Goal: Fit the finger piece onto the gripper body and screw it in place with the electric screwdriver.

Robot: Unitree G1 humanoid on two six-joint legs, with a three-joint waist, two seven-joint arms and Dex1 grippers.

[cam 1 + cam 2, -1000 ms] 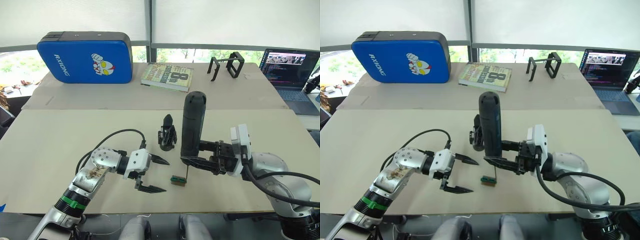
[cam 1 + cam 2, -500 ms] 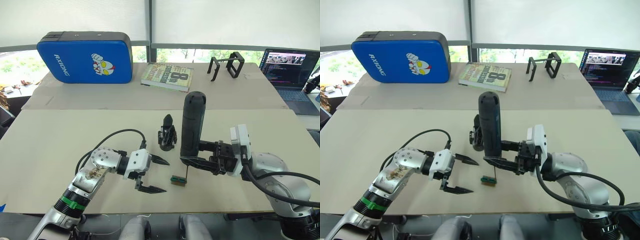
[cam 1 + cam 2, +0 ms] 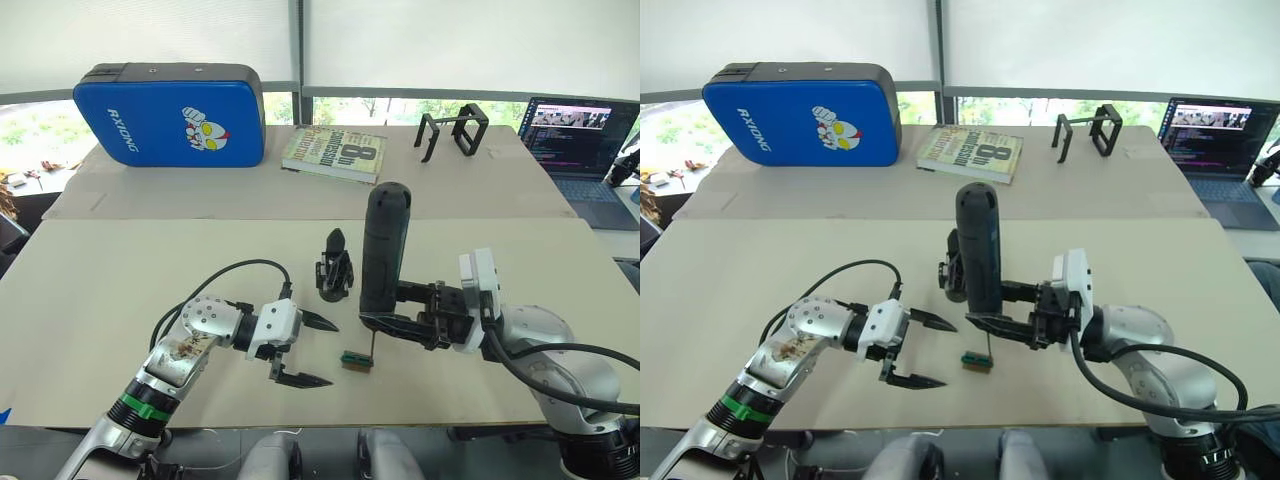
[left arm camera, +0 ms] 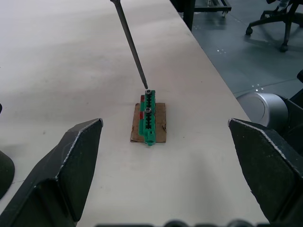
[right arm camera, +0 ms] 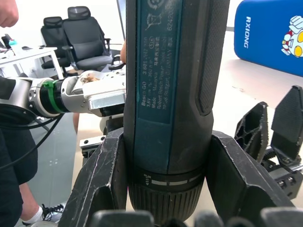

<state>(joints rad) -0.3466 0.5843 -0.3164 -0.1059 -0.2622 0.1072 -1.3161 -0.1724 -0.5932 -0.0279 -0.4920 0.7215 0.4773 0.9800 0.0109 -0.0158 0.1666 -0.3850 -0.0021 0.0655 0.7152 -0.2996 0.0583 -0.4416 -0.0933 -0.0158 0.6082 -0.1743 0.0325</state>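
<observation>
So far you hold the screwdriver in the right jaws, bit on a screw holder; left jaws open, finger piece fitted.

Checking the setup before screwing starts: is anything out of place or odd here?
Nothing looks spilled or damaged. One oddity: the electric screwdriver, in the right gripper, has its bit on the green screw holder, not at the gripper body.
</observation>
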